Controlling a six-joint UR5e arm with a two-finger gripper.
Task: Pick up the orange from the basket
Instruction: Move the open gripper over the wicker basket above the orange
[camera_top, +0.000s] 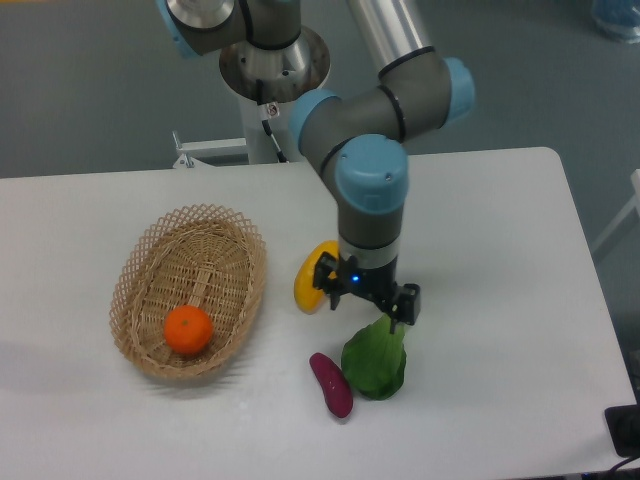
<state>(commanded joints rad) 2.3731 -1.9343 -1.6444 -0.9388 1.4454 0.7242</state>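
Orange (188, 330): inside the basket (150, 250), near end.
Gripper (366, 297): fingers apart, empty, right of the basket.
Between: yellow fruit (308, 285).
Nearby: green vegetable (375, 362), purple vegetable (331, 384).

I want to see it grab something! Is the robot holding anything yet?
No, nothing. The gripper is open and empty above the table, and the orange sits in the basket.

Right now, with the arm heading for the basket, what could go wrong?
1. The gripper, open and high, sits between the yellow fruit and the leafy green; lowering now could knock either.
2. The orange lies near the basket wall, so a finger may catch the wicker.
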